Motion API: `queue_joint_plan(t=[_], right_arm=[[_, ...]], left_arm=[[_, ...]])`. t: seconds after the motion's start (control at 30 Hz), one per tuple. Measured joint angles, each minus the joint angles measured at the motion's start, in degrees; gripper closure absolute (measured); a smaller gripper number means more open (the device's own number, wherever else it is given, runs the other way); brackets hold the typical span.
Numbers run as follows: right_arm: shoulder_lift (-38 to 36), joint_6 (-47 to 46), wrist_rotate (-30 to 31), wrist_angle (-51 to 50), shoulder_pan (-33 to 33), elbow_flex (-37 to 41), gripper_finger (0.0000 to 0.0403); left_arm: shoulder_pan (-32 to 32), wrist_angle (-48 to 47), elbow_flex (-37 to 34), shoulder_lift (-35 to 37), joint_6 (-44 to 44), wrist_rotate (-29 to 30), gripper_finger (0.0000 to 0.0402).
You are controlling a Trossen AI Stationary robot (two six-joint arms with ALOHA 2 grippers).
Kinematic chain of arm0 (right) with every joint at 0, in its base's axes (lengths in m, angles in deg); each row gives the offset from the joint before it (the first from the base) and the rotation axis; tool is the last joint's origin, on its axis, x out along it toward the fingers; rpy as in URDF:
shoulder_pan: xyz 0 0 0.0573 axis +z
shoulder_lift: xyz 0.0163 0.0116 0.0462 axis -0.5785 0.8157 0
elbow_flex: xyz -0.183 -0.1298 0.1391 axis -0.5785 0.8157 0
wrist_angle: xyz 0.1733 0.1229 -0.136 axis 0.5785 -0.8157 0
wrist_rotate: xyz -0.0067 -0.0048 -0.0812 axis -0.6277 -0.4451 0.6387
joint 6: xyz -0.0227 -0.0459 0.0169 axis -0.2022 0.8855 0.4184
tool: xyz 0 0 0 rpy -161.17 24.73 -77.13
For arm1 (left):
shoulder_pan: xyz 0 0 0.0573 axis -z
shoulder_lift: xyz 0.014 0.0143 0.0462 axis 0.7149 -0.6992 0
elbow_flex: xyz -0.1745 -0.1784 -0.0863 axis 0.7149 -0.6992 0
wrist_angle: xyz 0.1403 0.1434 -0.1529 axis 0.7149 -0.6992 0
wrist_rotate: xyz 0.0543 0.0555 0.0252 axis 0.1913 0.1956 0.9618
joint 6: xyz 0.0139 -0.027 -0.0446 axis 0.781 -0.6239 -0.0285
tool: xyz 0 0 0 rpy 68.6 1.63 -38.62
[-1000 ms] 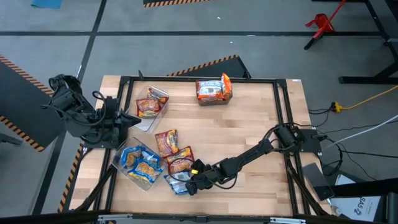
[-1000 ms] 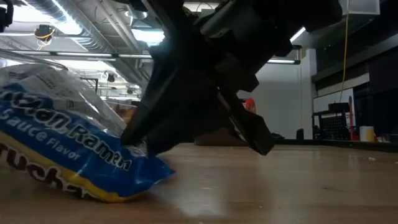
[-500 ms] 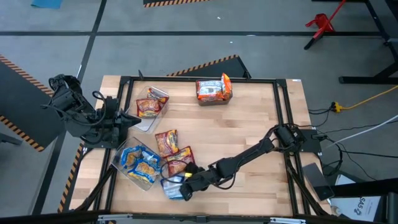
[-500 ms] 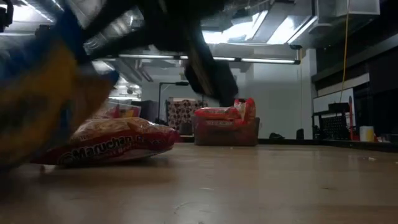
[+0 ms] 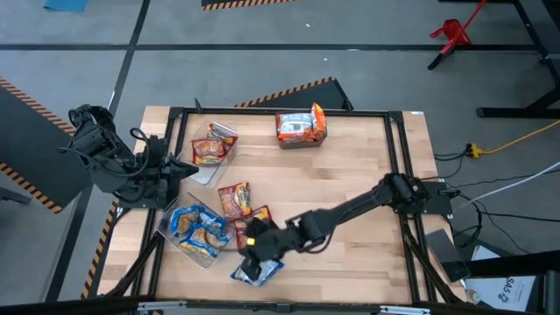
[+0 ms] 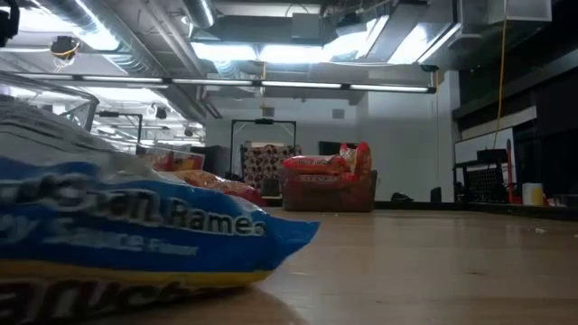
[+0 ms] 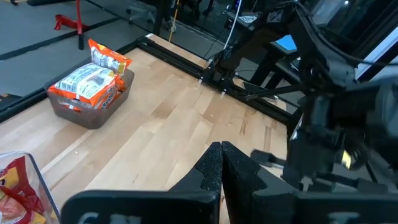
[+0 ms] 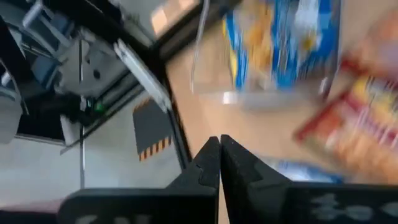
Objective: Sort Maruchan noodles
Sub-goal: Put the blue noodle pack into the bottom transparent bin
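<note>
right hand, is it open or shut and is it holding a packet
Shut and empty: in the right wrist view the right hand has its fingers pressed together with nothing between them. The blue packet lies on the table beside it.

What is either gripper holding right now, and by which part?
Nothing is held. The right gripper hangs over the loose blue packet with its jaws shut and empty. The left gripper is off at the left side, jaws shut and empty too.
</note>
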Motion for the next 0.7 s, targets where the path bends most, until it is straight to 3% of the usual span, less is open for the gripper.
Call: queue_joint_plan(t=[0.17,0.33,0.43,0.57,0.7], right_arm=[[-0.2,4.0,-3.9,-1.2,-1.9,-1.4,0.0396],[-0.2,3.9,-9.6,-10.7,-0.1,-0.7,0.0327],[0.0,5.4,-6.4,-12.9,2.3,0.2,0.0257],[0.9,13.6,0.2,-7.7,6.1,1.6,0.0172],[4.5,25.3,6.9,-3.3,9.2,1.9,0.0126]], left_arm=[[0.0,0.0,0.0,0.0,0.0,0.0,0.0401],[0.0,0.1,0.0,0.0,0.0,-0.6,0.0401],[0.0,0.0,0.0,0.0,0.4,-0.9,0.0401],[0.0,0.0,0.0,0.0,1.5,-0.9,0.0401],[0.0,-0.1,0.0,0.0,1.5,-0.9,0.0401]])
